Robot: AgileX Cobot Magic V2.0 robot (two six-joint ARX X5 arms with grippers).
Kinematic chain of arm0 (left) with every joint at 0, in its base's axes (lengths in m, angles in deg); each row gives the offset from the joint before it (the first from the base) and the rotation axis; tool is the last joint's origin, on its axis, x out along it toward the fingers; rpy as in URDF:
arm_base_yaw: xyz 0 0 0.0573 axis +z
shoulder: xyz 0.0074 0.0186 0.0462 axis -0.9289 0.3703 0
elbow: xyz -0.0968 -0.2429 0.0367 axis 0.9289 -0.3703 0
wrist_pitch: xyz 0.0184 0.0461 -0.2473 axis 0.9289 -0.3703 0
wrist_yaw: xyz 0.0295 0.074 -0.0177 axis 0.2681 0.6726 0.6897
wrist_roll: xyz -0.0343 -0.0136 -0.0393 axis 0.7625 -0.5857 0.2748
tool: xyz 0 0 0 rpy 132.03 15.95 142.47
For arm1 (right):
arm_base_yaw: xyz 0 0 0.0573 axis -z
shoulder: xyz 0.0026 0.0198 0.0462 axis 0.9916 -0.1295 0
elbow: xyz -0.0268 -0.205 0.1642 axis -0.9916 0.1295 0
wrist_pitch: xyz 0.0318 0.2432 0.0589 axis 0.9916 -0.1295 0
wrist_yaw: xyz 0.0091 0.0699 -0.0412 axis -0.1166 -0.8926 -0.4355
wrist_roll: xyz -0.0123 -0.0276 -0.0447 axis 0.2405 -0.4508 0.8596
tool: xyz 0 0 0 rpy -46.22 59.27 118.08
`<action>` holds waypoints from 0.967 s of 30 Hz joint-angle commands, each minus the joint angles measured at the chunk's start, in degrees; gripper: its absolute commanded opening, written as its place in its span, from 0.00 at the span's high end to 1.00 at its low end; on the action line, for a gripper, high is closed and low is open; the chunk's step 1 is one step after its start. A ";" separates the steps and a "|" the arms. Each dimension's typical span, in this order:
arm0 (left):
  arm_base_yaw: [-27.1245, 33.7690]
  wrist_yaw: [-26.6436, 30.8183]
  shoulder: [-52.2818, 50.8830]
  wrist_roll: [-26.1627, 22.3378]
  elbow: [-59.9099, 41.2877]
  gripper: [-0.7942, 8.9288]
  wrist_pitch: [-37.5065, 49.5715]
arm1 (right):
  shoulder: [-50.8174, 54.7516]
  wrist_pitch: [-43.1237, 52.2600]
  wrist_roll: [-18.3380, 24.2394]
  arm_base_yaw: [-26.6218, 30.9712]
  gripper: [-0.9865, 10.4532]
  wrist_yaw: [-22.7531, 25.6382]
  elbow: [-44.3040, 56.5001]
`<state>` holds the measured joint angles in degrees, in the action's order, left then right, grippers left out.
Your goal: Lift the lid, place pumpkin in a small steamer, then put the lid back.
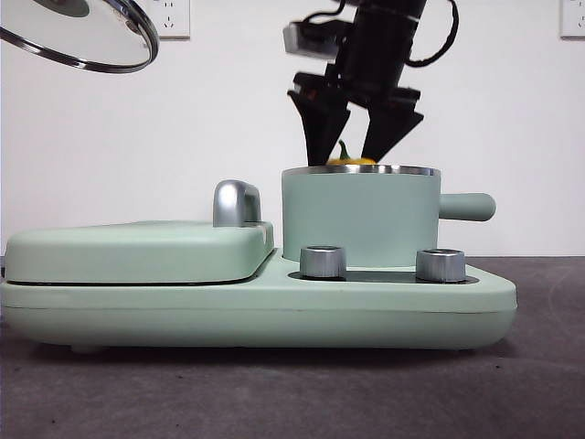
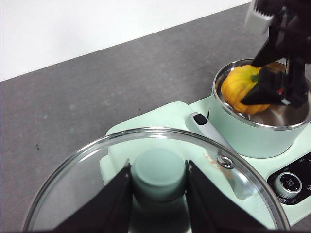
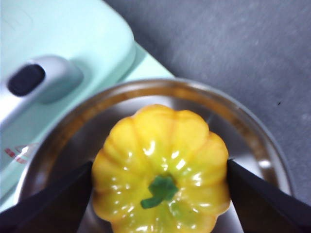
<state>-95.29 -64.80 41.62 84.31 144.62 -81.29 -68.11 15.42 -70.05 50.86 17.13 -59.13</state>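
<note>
Currently right gripper [image 3: 160, 194] jaws flank the pumpkin [image 3: 163, 187] inside the small steamer [image 1: 361, 219], contact unclear; left gripper [image 2: 158, 189] clamps the lid [image 2: 218, 179] knob, held aside, above.

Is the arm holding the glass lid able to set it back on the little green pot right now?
Probably not yet. The left gripper holds the lid by its knob, up and off to the side. The right gripper stands over the small steamer, jaws either side of the pumpkin, blocking the opening.
</note>
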 commanded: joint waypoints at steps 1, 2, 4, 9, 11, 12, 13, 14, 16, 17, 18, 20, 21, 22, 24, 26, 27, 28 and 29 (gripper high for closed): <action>-0.20 0.17 0.22 0.02 0.81 0.91 1.86 | -1.84 0.00 0.72 -0.24 0.59 0.13 -1.33; -0.20 0.17 0.22 0.04 0.81 0.91 1.88 | -2.19 0.09 0.72 -0.24 0.59 0.09 -1.33; -0.20 0.17 0.22 0.07 0.81 0.91 1.86 | -2.45 0.00 0.72 -0.24 0.59 -0.02 -1.33; -0.20 0.17 0.22 0.17 0.81 0.91 1.84 | -4.02 -1.20 0.68 -0.26 0.59 -0.02 -1.33; -0.20 0.17 0.22 0.17 0.81 0.91 1.86 | -4.48 -1.70 0.68 -0.26 0.59 -0.02 -1.33; -0.20 0.17 0.22 0.17 0.81 0.91 1.86 | -4.72 -1.66 0.68 -0.26 0.59 -0.04 -1.33; -0.20 0.17 0.22 0.17 0.81 0.91 1.84 | -4.79 -1.68 0.70 -0.26 0.59 -0.28 -1.33; -0.20 0.17 0.22 0.17 0.81 0.91 1.86 | -4.96 -1.60 0.70 -0.26 0.59 -0.48 -1.33; -0.20 0.17 0.22 0.17 0.81 0.91 1.86 | -5.20 -1.66 0.68 -0.26 0.59 -1.29 -1.33; -0.20 0.17 0.22 0.17 0.81 0.91 1.86 | -5.33 -1.64 0.68 -0.26 0.59 -1.36 -1.33; -0.20 0.17 0.22 0.17 0.81 0.91 1.86 | -5.40 -1.68 0.70 -0.26 0.59 -1.36 -1.33; -0.20 0.17 0.22 0.17 0.81 0.91 1.86 | -5.42 -1.60 0.70 -0.26 0.59 -1.36 -1.33; -0.20 0.15 0.22 0.17 0.81 0.91 1.86 | -5.42 -1.64 0.70 -0.26 0.59 -1.36 -1.33; -0.20 0.15 0.22 0.17 0.81 0.91 1.86 | -5.42 -1.68 0.70 -0.24 0.59 -1.36 -1.33; -0.20 0.17 0.22 0.17 0.81 0.91 1.86 | -5.42 -1.68 0.70 -0.24 0.59 -1.36 -1.33; -0.20 0.17 0.22 0.17 0.81 0.91 1.84 | -5.42 -1.68 0.72 -0.24 0.59 -1.40 -1.33; -0.20 0.17 0.22 0.17 0.81 0.91 1.84 | -5.44 -1.66 0.72 -0.24 0.59 -1.40 -1.33; -0.20 0.15 0.22 0.17 0.81 0.91 1.86 | -5.44 -1.66 0.72 -0.24 0.59 -1.38 -1.33; -0.20 0.17 0.22 0.17 0.81 0.91 1.86 | -5.46 -1.68 0.72 -0.24 0.59 -1.40 -1.33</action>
<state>-95.29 -64.80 41.62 84.34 144.62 -81.10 -71.95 13.54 -70.03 50.88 15.84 -59.13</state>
